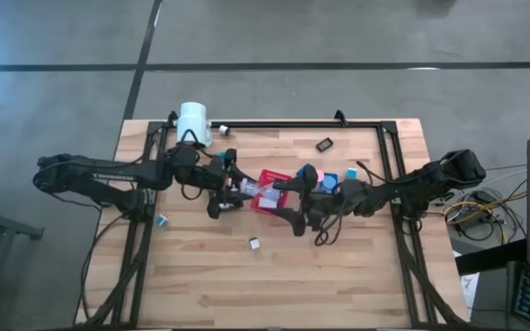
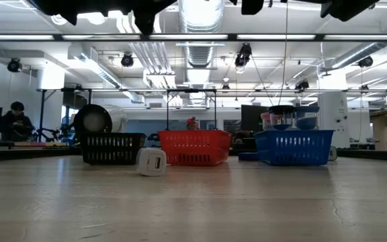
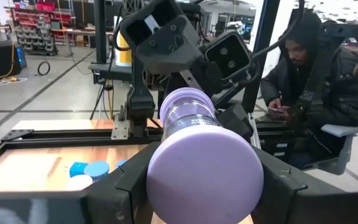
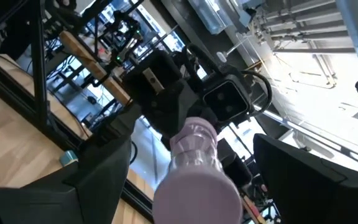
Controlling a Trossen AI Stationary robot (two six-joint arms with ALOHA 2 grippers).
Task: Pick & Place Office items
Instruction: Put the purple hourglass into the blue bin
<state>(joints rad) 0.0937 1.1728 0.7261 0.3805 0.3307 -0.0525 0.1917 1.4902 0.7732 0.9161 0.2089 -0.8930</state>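
A lavender cylinder (image 1: 254,191) hangs level above the red tray (image 1: 267,175) at mid-table, between my two grippers, which face each other. My left gripper (image 3: 201,168) comes from the table's left and is shut on it. My right gripper (image 4: 194,134) comes from the right. It is open, its fingers (image 4: 98,177) standing wide on either side of the cylinder's other end (image 4: 197,186) without touching it. Other office items lie loose: a white block (image 1: 255,243), a teal bit (image 1: 163,220) and a black piece (image 1: 324,143). Pink and blue caps (image 1: 329,179) top items in the blue tray. My left gripper pinches the lavender cylinder by its round sides (image 3: 166,155) between its two fingers, near the end that faces the table's left. The fingers lie level, coming from the left, along the cylinder. The cylinder is level and clear of the red tray below.
A big white cylinder (image 1: 194,122) stands at the far left corner. In the low view, black (image 2: 113,148), red (image 2: 195,146) and blue trays (image 2: 293,146) stand in a row, the white block (image 2: 152,161) before them. A person (image 3: 309,81) sits beyond the table's right end.
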